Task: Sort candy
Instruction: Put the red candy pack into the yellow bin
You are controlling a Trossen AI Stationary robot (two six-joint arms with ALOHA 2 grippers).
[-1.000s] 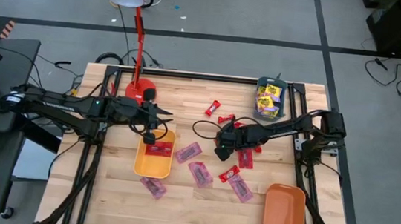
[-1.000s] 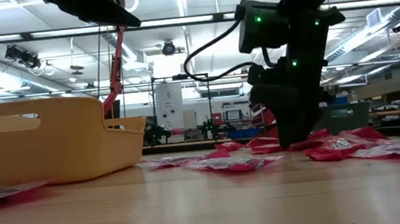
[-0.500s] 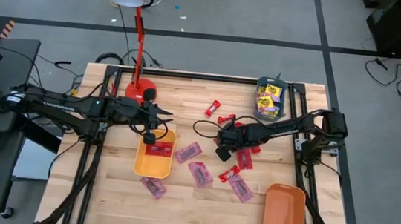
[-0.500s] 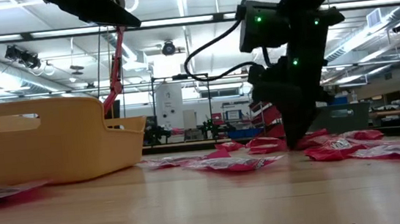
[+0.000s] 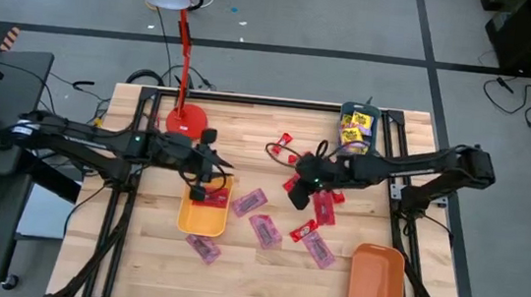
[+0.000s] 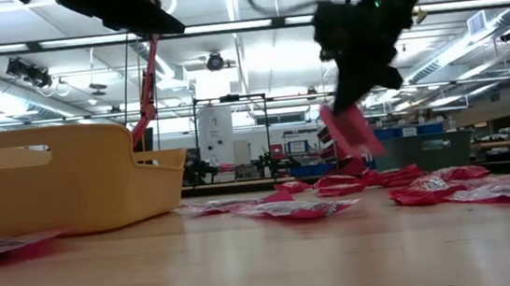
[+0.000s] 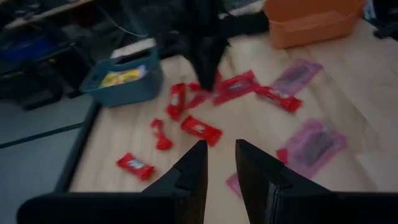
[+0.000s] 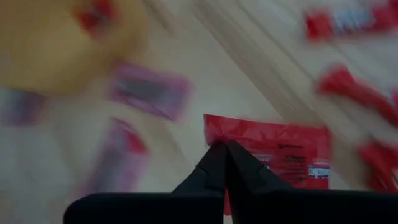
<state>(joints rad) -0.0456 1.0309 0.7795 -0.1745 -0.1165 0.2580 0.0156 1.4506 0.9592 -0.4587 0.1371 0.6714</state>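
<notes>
Covering most of the high view, the wooden tabletop [image 5: 253,266] carries a yellow tray [image 5: 203,215] near its left-middle, an orange tray [image 5: 376,284] at the near right corner and a teal tray [image 5: 356,128] of yellow packets at the far right edge. Red wrapped candies [image 5: 284,141] and pinkish-purple packets [image 5: 265,231] lie scattered between the trays, mostly around the middle.

The right gripper [image 8: 224,158] has its fingers shut on the edge of a red packet [image 8: 273,149], which hangs clear of the wood in the low view [image 6: 348,134]. That pinch catches only a margin of the wrapper, so a quick swing could let the packet slip out and drop among the unsorted sweets; a low carry could also drag it across the pile below and scatter it.

The right arm reaches in from the right edge, stretched toward the table's middle. The left gripper [image 7: 219,168], fingers partly open and empty, hovers over the far end of the yellow tray, where one red candy [image 5: 205,198] lies.
</notes>
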